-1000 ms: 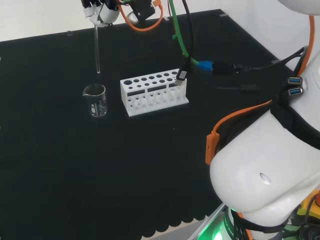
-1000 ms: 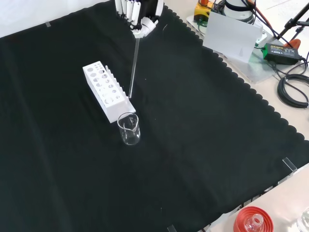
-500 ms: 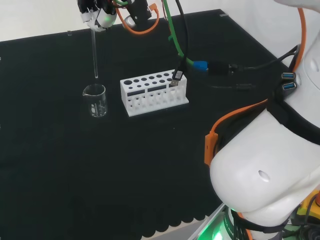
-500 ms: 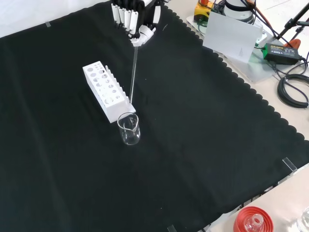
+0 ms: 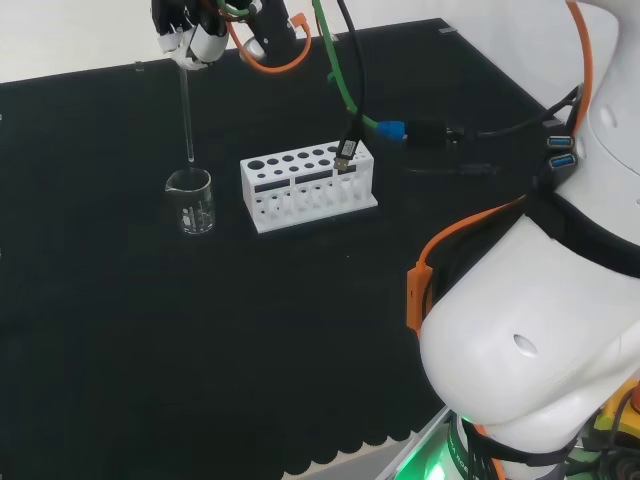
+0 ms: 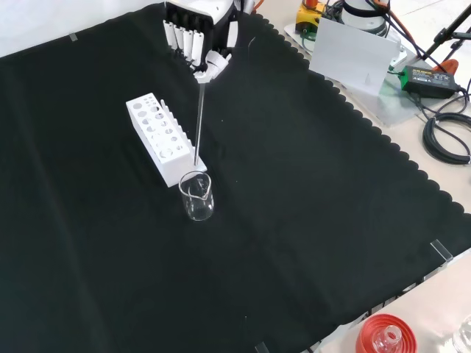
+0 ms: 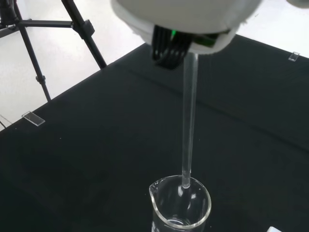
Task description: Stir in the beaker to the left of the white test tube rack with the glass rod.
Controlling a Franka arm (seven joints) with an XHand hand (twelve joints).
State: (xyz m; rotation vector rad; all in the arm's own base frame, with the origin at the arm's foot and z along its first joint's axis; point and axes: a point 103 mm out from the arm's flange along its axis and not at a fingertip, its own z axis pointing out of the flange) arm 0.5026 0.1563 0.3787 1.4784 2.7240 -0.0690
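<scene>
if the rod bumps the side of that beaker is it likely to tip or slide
Probably slides or tips easily: the beaker looks like thin clear glass, seemingly empty, so light. It stands free on the cloth. The glass rod looks stiff and would pass on a bump.

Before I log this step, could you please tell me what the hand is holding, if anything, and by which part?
The black and white hand holds the clear glass rod by its top end; the rod hangs nearly upright.

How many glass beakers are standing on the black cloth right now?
1. The clear glass beaker stands left of the white test tube rack in the head view, under the thin glass rod held by the robot hand. Other clear ware could be hard to see.
</scene>
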